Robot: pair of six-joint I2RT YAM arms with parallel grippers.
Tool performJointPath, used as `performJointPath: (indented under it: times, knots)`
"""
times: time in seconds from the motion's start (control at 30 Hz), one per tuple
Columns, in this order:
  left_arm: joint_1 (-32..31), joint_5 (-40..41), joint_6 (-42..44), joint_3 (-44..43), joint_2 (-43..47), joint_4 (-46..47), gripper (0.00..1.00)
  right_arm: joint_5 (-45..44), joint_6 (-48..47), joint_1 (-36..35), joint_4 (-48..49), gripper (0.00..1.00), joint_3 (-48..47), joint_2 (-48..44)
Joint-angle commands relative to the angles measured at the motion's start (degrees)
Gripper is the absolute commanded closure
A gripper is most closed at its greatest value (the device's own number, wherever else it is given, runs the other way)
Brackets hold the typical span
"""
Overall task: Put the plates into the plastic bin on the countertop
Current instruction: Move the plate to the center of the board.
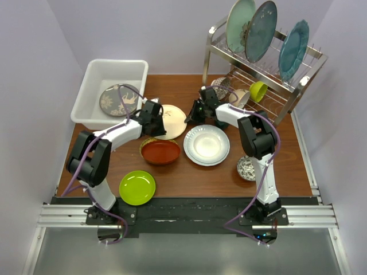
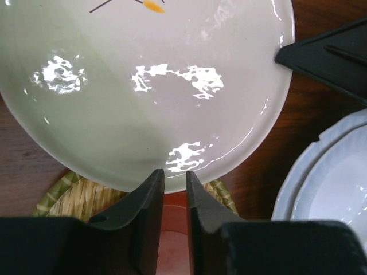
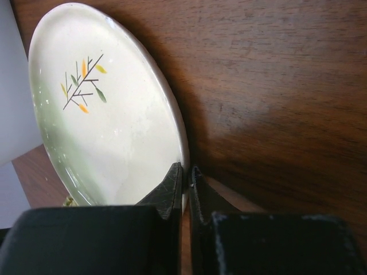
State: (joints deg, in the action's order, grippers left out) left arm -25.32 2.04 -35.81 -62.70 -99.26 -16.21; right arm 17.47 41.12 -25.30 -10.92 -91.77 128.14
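Handover point: the right claw (image 3: 184,172) pinches the rim of the cream plate (image 3: 109,109) directly ahead of it, probably to tip it off the woven yellow plate (image 2: 63,192) beneath. The left claw (image 2: 175,175), slightly parted, grips nothing. The plate is glossy and pale with a sprig motif — the plastic bin (image 1: 86,109) waits beyond the left claw.

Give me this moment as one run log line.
object: cream plate | right gripper: shut on its rim | left gripper: slightly open at its rim | plastic bin: grey plate inside
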Motion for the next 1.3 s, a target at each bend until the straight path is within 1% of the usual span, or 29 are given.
performJointPath:
  times: [0.0, 0.07, 0.33, 0.57, 0.8, 0.97, 1.03, 1.27]
  knots:
    - [-0.25, 1.82, 2.06, -2.34, 4.69, -1.19, 0.70, 0.98, 0.89, -0.36, -3.14, 1.00, -3.42, -2.62]
    - [-0.25, 1.82, 2.32, -2.34, 4.96, -1.72, 0.66, 1.25, 1.33, -0.28, -3.32, 1.00, -4.21, -3.68]
    - [-0.25, 2.00, 1.80, -0.67, 4.34, -0.58, 0.62, 2.39, 1.68, -0.36, -6.13, 1.00, -7.46, -7.55]
    - [-0.25, 1.47, 1.27, 1.34, 3.90, 0.30, 0.62, 2.92, 1.15, -0.36, -8.50, 1.00, -6.41, -13.26]
    - [-0.26, 0.51, 1.09, 3.37, 3.90, 1.79, 0.63, 3.00, -1.48, -0.36, -13.94, 1.00, -5.71, -18.44]
    - [-0.25, -0.55, 1.09, 3.81, 3.11, 2.67, 0.64, 3.00, -2.45, -0.28, -14.66, 1.00, 1.49, -25.20]
    - [-0.34, -1.68, 1.18, 3.72, 2.41, 3.11, 0.64, 2.74, -3.33, -0.36, -15.62, 1.00, 4.56, -26.79]
    - [-1.92, -1.78, 0.92, 3.63, 2.49, 3.90, 0.66, 1.86, -4.30, -0.28, -14.66, 1.00, 14.94, -32.77]
